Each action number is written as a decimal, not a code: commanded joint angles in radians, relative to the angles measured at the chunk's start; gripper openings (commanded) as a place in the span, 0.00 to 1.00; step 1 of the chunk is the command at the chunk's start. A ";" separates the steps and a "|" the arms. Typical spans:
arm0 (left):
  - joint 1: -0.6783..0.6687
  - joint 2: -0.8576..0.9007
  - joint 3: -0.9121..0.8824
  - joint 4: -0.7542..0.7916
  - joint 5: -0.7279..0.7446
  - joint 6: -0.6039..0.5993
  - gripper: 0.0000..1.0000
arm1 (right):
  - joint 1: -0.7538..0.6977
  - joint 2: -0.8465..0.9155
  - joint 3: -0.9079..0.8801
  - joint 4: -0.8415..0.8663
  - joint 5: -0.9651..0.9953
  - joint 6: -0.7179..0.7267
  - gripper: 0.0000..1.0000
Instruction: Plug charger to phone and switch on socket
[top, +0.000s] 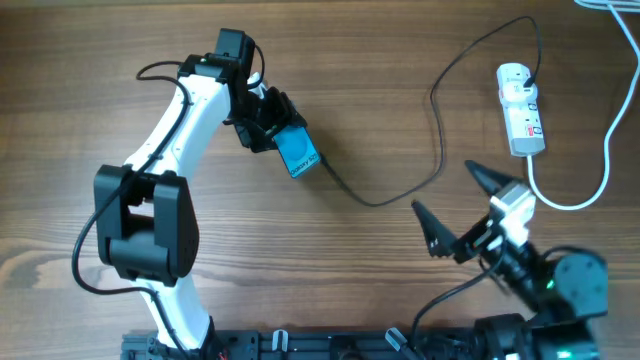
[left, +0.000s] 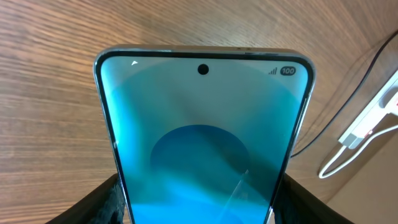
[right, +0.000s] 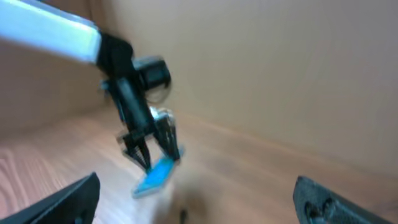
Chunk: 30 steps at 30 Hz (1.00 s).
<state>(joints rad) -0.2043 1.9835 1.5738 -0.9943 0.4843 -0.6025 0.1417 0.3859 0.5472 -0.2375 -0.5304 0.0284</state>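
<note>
My left gripper (top: 272, 128), upper left of centre in the overhead view, is clamped on the phone (top: 297, 153), holding it by its two long edges. The left wrist view shows the screen (left: 202, 137) lit turquoise. The charger (top: 440, 120) runs from beneath the phone across the table (top: 400, 60) to the socket (top: 521, 122) at upper right. Its tip is not seated in the phone. My right gripper (top: 442, 187), at lower right, is spread wide and empty.
</note>
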 joint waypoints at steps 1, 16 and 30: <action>-0.018 -0.039 0.006 0.002 0.032 0.023 0.54 | 0.002 0.368 0.458 -0.333 -0.075 -0.016 1.00; -0.060 -0.039 0.006 0.014 0.018 0.023 0.55 | 0.163 1.283 1.045 -0.768 -0.167 -0.036 0.83; -0.069 -0.039 0.006 -0.044 0.011 0.024 0.56 | 0.260 1.442 0.961 -0.656 -0.131 -0.010 0.89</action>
<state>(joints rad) -0.2749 1.9827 1.5738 -1.0283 0.4728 -0.6022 0.3901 1.8046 1.5459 -0.9180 -0.6796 -0.0189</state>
